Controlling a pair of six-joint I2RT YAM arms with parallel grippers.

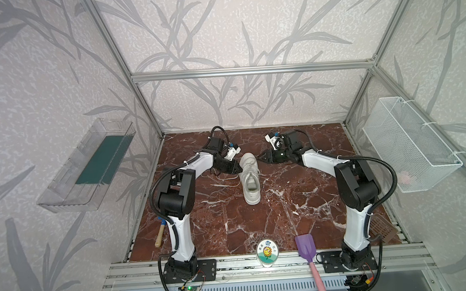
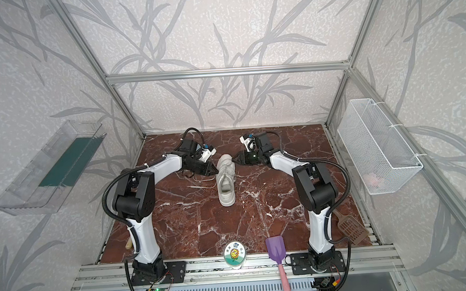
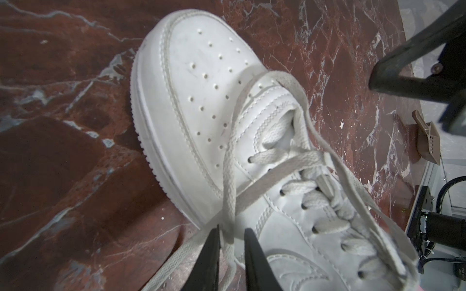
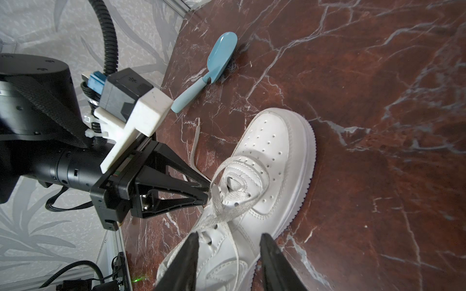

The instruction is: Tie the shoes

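Left gripper slightly parted around lace; right gripper released, empty, beside sneaker

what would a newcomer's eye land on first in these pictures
A white low-top sneaker sits in the middle of the red-brown marble tabletop, toe toward the back wall. Black pincers flank its toe end: the left pincer has a flat white lace running between its narrowly parted jaws, and the right pincer hangs open at the other side. A purple plastic scoop with a pink handle lies at the front edge.
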